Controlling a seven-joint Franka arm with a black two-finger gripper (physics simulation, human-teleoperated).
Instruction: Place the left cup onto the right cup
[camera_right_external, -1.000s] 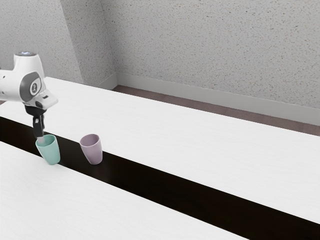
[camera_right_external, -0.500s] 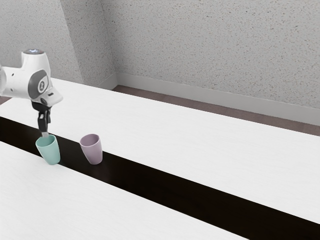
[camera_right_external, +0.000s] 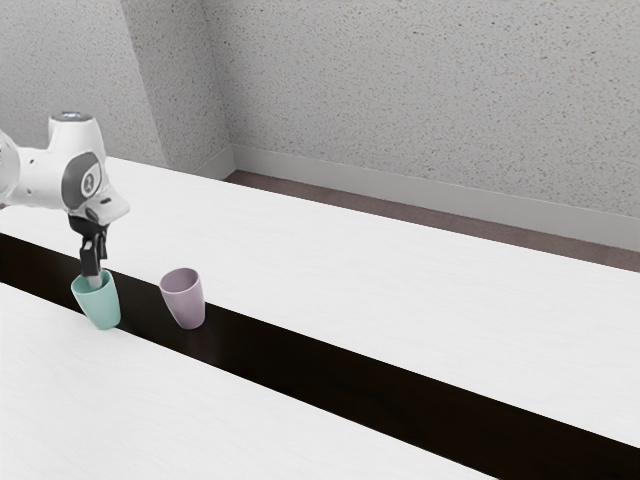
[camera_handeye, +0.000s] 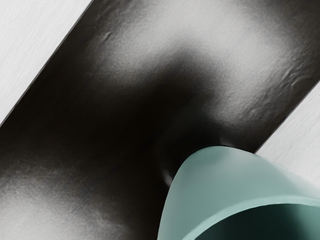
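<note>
Teal cup (camera_right_external: 97, 302) sits lower left of frame on the dark strip (camera_right_external: 350, 385) of the white counter (camera_right_external: 380, 270). Gripper (camera_right_external: 92, 272) is right over it, tip at the cup's rim; can't tell if clamped or apart. Wrist cam: teal cup (camera_handeye: 235, 200) just under the hand. Purple cup (camera_right_external: 183, 297) stands upright near teal's right, not touching.

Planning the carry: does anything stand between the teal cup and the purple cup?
Nothing visible does. The teal cup and purple cup stand apart on the dark strip with bare surface between them; the gripper is at the teal cup's rim.
</note>
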